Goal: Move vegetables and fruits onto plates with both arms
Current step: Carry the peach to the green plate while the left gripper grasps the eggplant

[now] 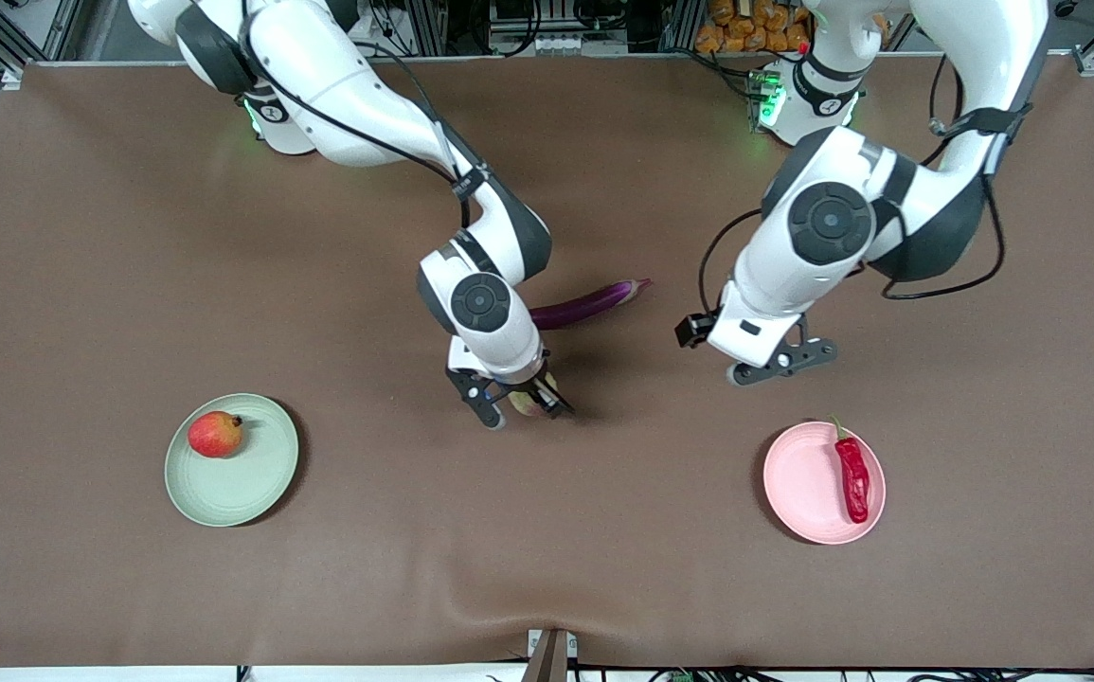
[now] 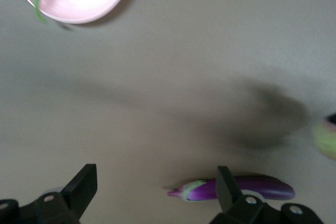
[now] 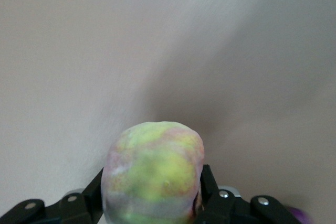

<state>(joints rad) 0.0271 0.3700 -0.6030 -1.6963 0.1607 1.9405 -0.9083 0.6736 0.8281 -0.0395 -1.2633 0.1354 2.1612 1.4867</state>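
Observation:
My right gripper [image 1: 520,407] is shut on the pale yellow-pink peach-like fruit [image 1: 527,397] and holds it just over the table's middle; the fruit fills the space between the jaws in the right wrist view [image 3: 153,174]. The purple eggplant [image 1: 586,304] lies on the table, partly hidden by the right arm, and also shows in the left wrist view [image 2: 239,188]. My left gripper [image 1: 781,363] hangs open and empty over bare table between the eggplant and the pink plate [image 1: 804,485]. The red chili pepper [image 1: 853,478] lies on the pink plate. The red apple-like fruit [image 1: 215,434] sits on the green plate [image 1: 236,485].
The brown mat [image 1: 547,568] has a raised wrinkle near the front edge. The green plate is toward the right arm's end and the pink plate toward the left arm's end. Cables dangle from both arms.

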